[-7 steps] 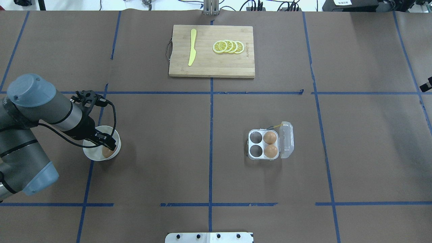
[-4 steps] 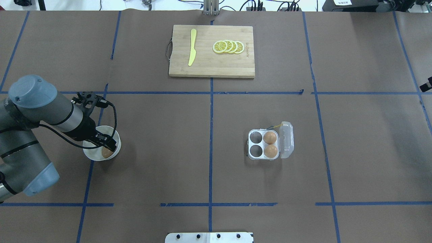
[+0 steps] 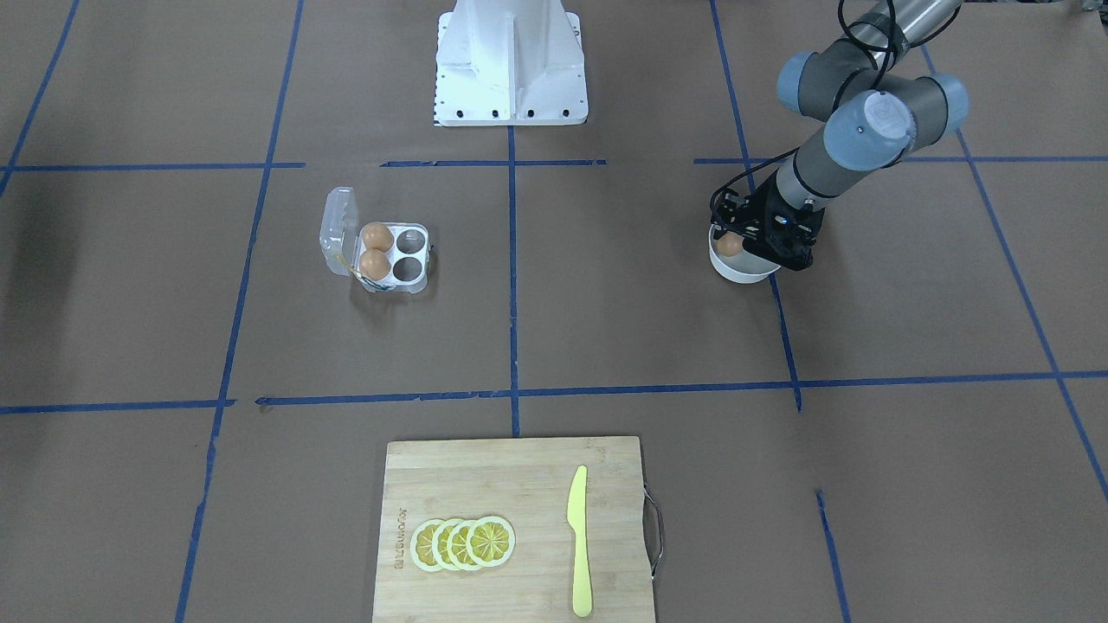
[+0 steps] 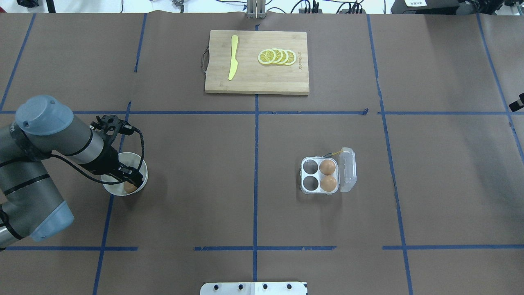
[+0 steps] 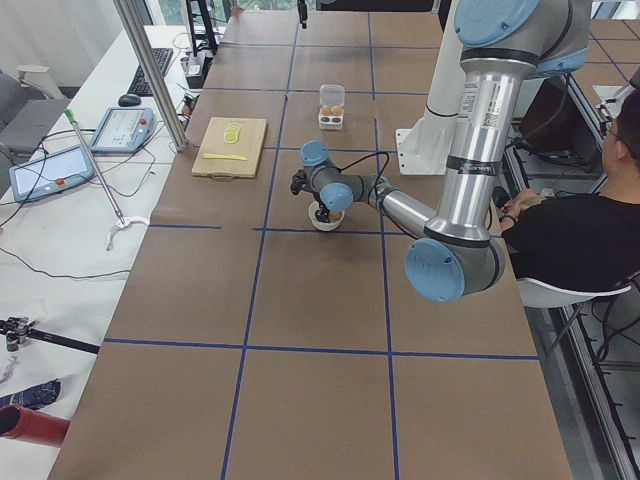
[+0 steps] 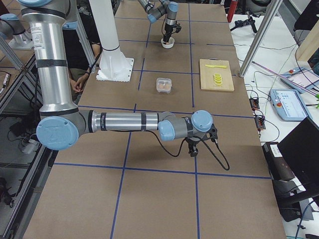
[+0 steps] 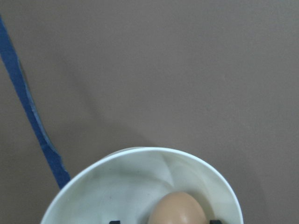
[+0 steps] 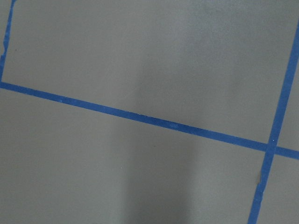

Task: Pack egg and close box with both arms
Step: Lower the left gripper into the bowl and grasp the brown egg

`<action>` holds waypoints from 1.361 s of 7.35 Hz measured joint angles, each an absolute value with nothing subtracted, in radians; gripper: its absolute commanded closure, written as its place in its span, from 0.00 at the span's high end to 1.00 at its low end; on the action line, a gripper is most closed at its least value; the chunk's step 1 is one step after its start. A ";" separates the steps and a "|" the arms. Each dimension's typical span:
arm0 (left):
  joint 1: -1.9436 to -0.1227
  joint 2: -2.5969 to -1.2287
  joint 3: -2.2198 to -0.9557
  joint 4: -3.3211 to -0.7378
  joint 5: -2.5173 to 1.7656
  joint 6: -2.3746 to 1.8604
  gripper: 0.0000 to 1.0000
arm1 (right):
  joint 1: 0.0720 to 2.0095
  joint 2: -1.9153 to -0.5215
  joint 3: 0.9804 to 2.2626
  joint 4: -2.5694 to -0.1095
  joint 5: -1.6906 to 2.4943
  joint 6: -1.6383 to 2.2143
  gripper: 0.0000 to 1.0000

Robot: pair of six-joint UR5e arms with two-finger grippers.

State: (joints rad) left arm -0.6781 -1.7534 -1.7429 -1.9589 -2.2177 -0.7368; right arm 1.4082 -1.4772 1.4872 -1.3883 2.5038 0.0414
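The left gripper [image 4: 132, 180], fingers apart, straddles an egg [image 7: 177, 210] in the bowl [image 7: 121, 186]; the box [image 4: 310, 182] holds two, lid [image 4: 348, 170] open; the right gripper [image 6: 192, 152] is empty above the table, though whether it is open or closed cannot be judged

We find the left gripper [image 4: 133, 180] down inside the bowl [image 4: 114, 190], fingers apart on either side of the egg [image 7: 177, 210]. The bowl's wall curves close round them, though we cannot quite tell how much slack remains. Between bowl and box [image 4: 319, 191] lie only brown paper and tape lines. The lid [image 4: 348, 170] stands open on the side away from the bowl, so the two vacant cells face it. The board [image 4: 257, 84] sits well apart, farther back.
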 measured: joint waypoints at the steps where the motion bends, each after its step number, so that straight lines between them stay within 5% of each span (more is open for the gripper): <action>1: -0.675 -1.753 -1.743 -1.959 -2.202 -0.739 0.65 | 1.408 -1.477 1.487 -1.388 2.504 0.041 1.00; 3: -0.674 -1.753 -1.744 -1.960 -2.188 -0.740 0.60 | 1.408 -1.477 1.488 -1.388 2.505 0.042 1.00; 6: -0.672 -1.751 -1.746 -1.959 -2.185 -0.739 0.00 | 1.408 -1.477 1.487 -1.388 2.505 0.043 1.00; 10: -0.671 -1.744 -1.759 -1.958 -2.180 -0.738 0.00 | 1.408 -1.477 1.488 -1.388 2.505 0.043 1.00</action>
